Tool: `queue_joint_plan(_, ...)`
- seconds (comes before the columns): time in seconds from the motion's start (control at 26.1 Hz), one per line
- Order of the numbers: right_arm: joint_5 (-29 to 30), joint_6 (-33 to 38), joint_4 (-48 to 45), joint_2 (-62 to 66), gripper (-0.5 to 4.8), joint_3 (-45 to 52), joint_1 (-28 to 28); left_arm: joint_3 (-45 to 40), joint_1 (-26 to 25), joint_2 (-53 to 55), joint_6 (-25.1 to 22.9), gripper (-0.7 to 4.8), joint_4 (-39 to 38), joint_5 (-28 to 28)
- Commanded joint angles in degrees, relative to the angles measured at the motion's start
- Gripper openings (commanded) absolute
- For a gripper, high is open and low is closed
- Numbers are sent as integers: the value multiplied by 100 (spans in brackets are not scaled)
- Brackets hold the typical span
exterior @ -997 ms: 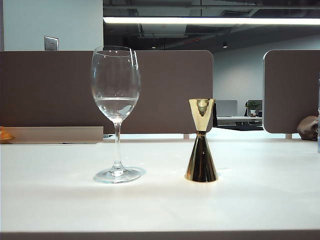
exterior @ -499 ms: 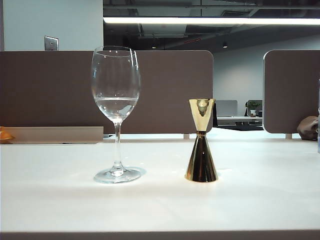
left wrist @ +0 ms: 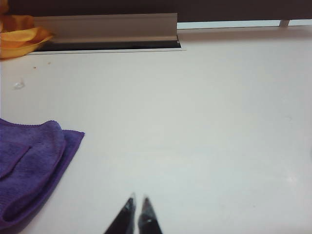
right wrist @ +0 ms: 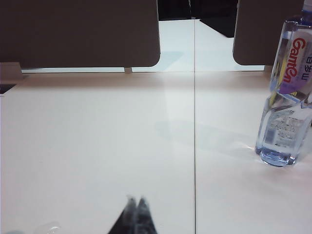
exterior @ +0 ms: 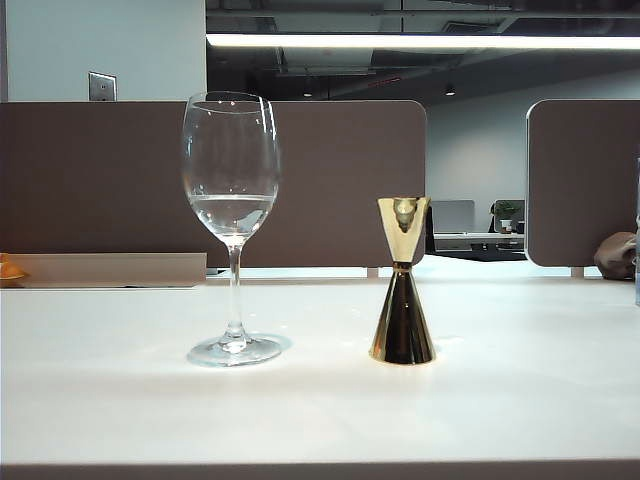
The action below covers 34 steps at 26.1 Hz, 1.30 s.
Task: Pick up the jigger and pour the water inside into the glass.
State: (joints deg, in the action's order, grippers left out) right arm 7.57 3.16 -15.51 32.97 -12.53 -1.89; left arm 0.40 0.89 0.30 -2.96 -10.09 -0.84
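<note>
Apart, jigger (exterior: 402, 285) and glass (exterior: 232, 225) mid-table.

Counted on table: one glass (exterior: 231, 225), holding one shallow pool of water (exterior: 232, 208); one jigger (exterior: 402, 282); one purple cloth (left wrist: 30, 165); one plastic bottle (right wrist: 287, 95); two grippers, left gripper (left wrist: 136, 204) and right gripper (right wrist: 135, 204)

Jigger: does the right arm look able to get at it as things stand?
Probably yes. The jigger stands upright on the table, apart from the glass, with nothing crowding it. The right gripper is shut over bare table, its wrist view showing only a water bottle, so it must open and travel first.
</note>
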Motion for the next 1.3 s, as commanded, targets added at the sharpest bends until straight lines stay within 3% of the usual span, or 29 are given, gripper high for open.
queue_joint_plan(0.04, 2, 2, -57, -9, 4, -20, 2, 2, -7, 4, 2, 23, -39, -4)
queue_joint_plan(0.23, 2, 4, 72, -166, 4, -22, 7, 2, -7, 4, 0, 23, -39, -4)
queue_joint_plan(0.65, 0, 2, 1172, -2177, 3, -20, 9, 2, -7, 4, 2, 23, -42, -4)
queue_joint_plan(1.0, -33, -26, 2754, -3224, 3, 17, 7, 2, -7, 4, 2, 23, -42, -2)
queue_joint_plan(1.19, -46, -20, 2726, -3285, 4, 669, -7, 2, -7, 4, 2, 23, -44, -4)
queue_joint_plan(1.3, -509, -44, 2723, -3285, 3, 922, -4, 2, -7, 4, 2, 23, -44, -28)
